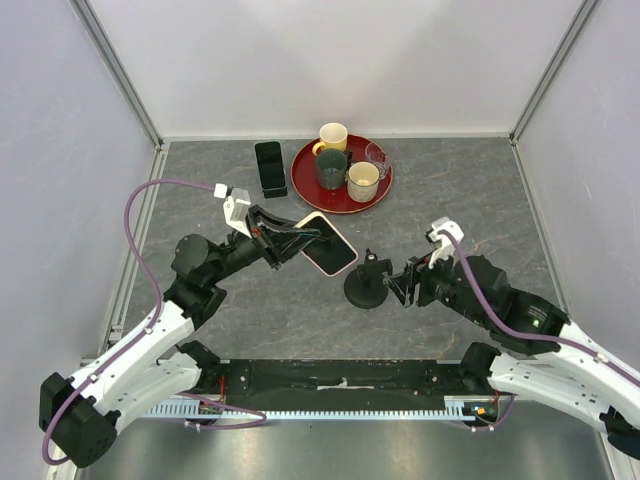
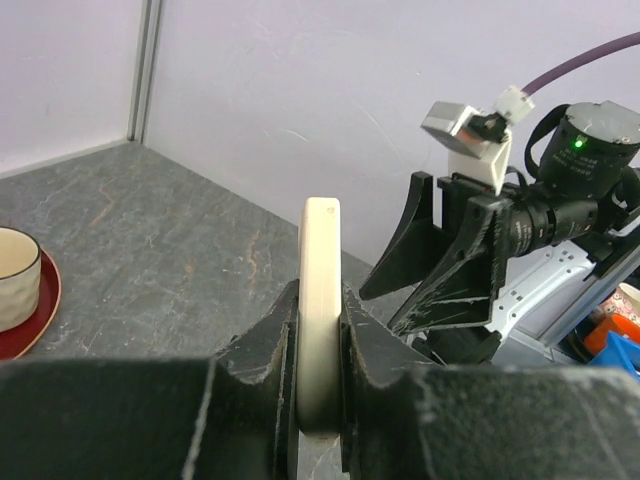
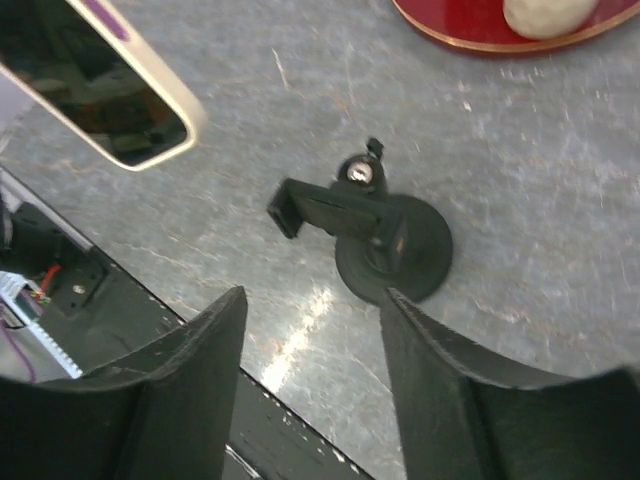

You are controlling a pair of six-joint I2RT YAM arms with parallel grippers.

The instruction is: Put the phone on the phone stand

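Two risks noted. Phone [image 1: 327,243] hung in the air, gripped at one edge only by left gripper [image 1: 290,240], just left of phone stand [image 1: 367,285] and apart from it. A slip or tilt on approach could miss the holder or topple the unsteadied stand. Left fingers pinched tight on the cream case edge. Right gripper [image 1: 400,281] was closing near the stand's holder, holding nothing.

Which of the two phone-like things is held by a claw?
The cream-edged phone, clamped in the left claw; the black slab lies flat beside the tray.
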